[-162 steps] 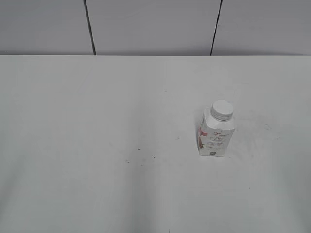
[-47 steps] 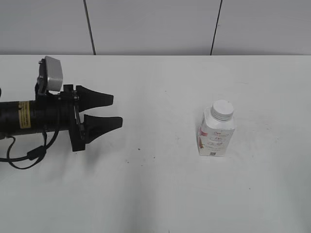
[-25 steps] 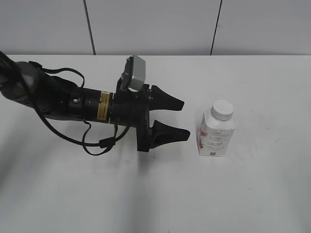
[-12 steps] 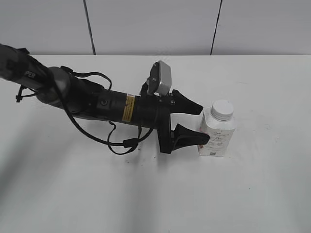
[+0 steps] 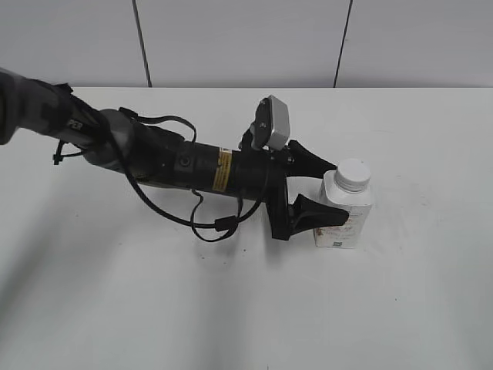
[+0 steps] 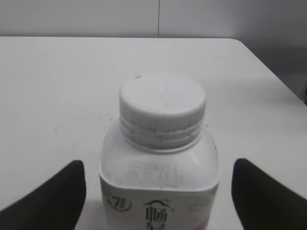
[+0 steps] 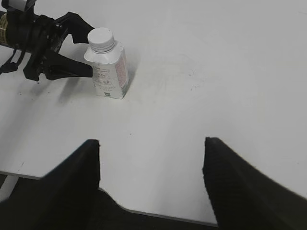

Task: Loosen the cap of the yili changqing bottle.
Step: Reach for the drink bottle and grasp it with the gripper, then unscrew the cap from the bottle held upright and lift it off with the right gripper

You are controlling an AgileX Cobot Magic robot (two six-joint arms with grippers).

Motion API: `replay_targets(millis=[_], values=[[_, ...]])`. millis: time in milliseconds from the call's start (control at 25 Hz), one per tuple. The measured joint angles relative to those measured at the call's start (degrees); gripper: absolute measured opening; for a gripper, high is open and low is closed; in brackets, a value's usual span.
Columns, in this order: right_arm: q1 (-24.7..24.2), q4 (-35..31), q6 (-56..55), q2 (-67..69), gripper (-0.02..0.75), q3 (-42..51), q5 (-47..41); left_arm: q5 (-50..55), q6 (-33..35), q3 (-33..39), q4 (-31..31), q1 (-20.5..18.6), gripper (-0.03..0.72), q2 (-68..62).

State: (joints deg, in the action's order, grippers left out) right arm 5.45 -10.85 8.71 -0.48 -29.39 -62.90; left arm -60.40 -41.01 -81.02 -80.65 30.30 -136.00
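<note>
Bottle (image 5: 343,216) between spread left claw (image 5: 324,190) fingers, contact unclear; wrist view shows cap (image 6: 162,107) ribbing; right claw (image 7: 151,165) spread, tips cropped.

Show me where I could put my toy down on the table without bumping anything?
The table is bare along its near edge, and to the right of the bottle. It is crowded on the bottle's left, where the open left tool straddles it and the arm stretches back.

I am working in what is looking like a lab or test room. A plain white table (image 5: 154,308) is stretching under me, and grey seamed wall panels (image 5: 239,42) are standing behind it.
</note>
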Motion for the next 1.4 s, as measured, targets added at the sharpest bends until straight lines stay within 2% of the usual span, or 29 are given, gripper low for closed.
replay_targets(millis=[160, 400, 560, 720, 1120, 1400], values=[[0.00, 0.00, 0.00, 0.00, 0.532, 0.00, 0.00, 0.11, -0.34, -1.04, 0.00, 0.31, 0.560, -0.35], [0.00, 0.00, -1.30, 0.00, 0.532, 0.00, 0.00, 0.17, -0.34, -1.10, -0.10, 0.36, 0.448, -0.35], [0.00, 0.05, -2.67, 1.92, 0.532, -0.47, 0.00, 0.17, -0.34, -1.10, -0.67, 0.47, 0.436, -0.35], [0.00, 0.50, -2.99, 11.30, 0.532, -4.14, 0.06, 0.17, -0.34, -1.21, -1.13, 0.47, 0.436, -0.35], [0.00, 0.55, -3.77, 43.17, 0.532, -20.63, -0.14, 0.17, -0.34, -1.21, -1.38, 0.47, 0.435, -0.35], [0.00, -0.02, -4.65, 63.64, 0.532, -28.31, -3.66, -0.02, -0.34, -1.39, -1.81, 0.47, 0.434, -0.35]])
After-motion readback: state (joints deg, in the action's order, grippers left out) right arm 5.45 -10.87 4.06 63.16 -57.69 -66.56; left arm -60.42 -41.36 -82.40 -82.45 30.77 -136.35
